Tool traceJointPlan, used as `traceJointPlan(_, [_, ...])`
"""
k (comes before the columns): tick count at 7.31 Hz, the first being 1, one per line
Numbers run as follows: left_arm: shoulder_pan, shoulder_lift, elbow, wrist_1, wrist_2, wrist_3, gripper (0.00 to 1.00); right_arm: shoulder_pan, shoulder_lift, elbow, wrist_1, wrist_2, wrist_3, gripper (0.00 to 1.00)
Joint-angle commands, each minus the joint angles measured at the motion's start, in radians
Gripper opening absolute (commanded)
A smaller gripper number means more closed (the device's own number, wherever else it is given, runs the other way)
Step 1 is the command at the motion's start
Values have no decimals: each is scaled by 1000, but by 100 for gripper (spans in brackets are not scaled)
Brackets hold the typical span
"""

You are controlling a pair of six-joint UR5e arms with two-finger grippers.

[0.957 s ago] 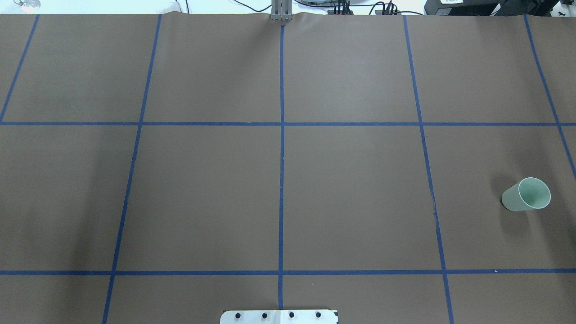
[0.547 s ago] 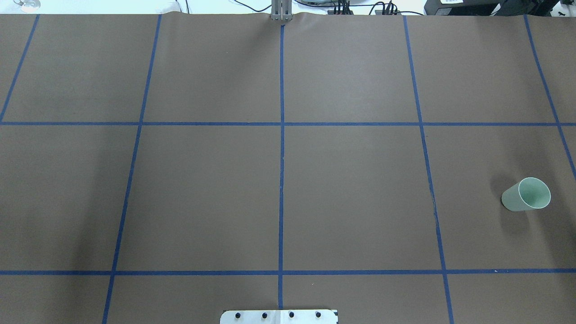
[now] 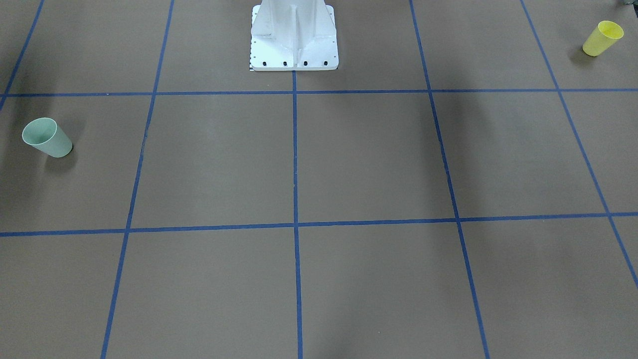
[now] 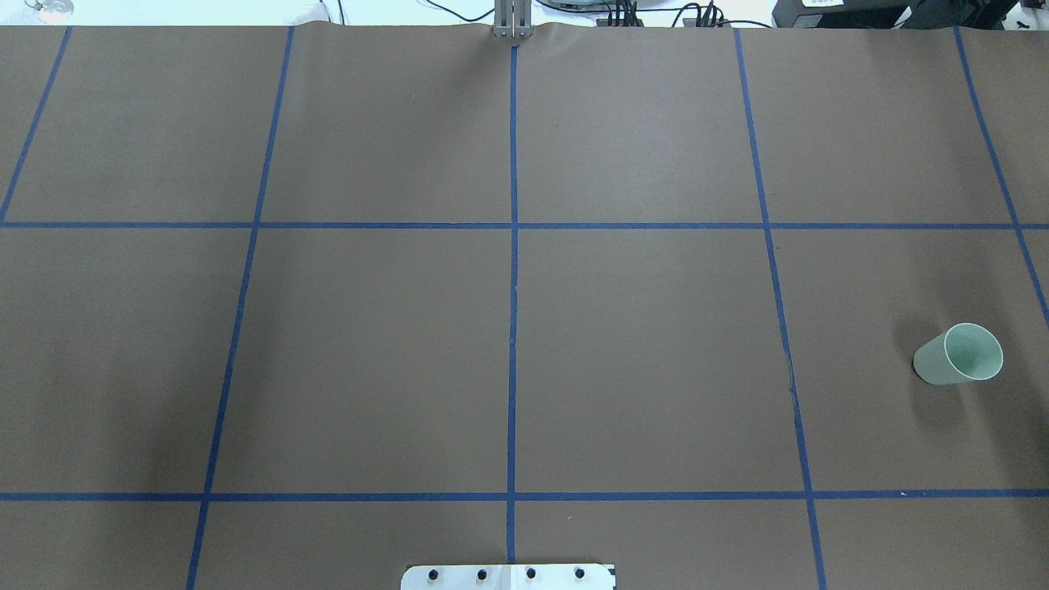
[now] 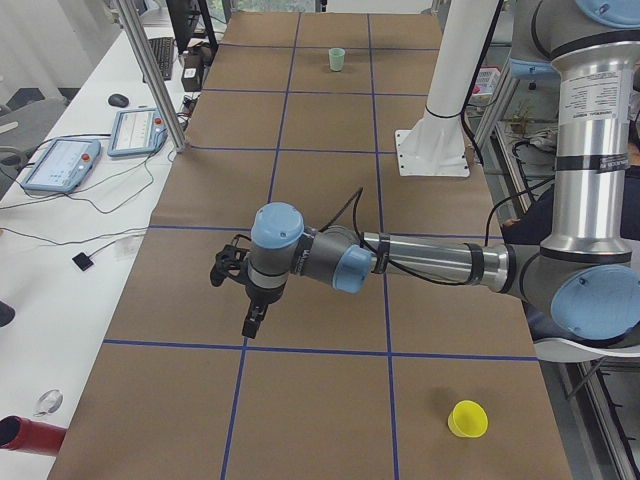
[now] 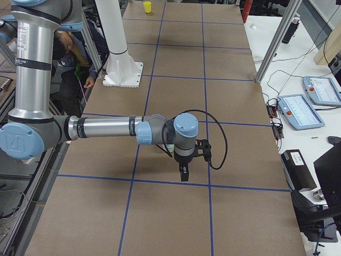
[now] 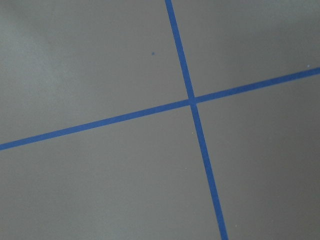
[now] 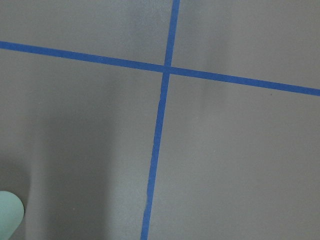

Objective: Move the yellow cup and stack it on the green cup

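Front-facing view: the green cup [image 3: 47,138] stands near the left edge of the table [image 3: 379,159], and the yellow cup [image 3: 602,38] in the far right corner, well apart. Overhead view: the green cup stands at the right. Left side view: the left gripper [image 5: 254,322] hangs above the table, with the yellow cup nearer and to its right, well apart. Right side view: the right gripper [image 6: 184,173] hangs far from the yellow cup. Whether either gripper's fingers are apart cannot be told. Right wrist view: the green cup's edge shows at lower left

Even, soft light; green cup [image 4: 957,356] casts faint shadow.
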Motion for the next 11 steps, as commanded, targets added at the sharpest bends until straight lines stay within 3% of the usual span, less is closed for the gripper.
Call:
traceJointPlan(1, [2, -40, -15, -126, 15, -150, 100, 0, -1, 5, 0, 3, -2, 100])
traceJointPlan(3, [11, -24, -15, -264, 9, -158, 100, 0, -1, 4, 0, 3, 0, 100])
traceJointPlan(4, [11, -26, -32, -269, 26, -231, 100, 0, -3, 4, 0, 3, 0, 100])
traceJointPlan(7, [97, 35, -171, -262, 358, -540, 100, 0, -3, 1, 0, 3, -2, 100])
traceJointPlan(9, [325, 77, -202, -213, 696, -805, 100, 0, -3, 1, 0, 3, -2, 100])
traceJointPlan(10, [415, 77, -204, -76, 874, -936, 100, -2, -6, 1, 0, 3, -3, 100])
traceJointPlan(11, [462, 74, -208, 61, 961, -1072, 100, -2, -9, 1, 0, 3, -5, 100])
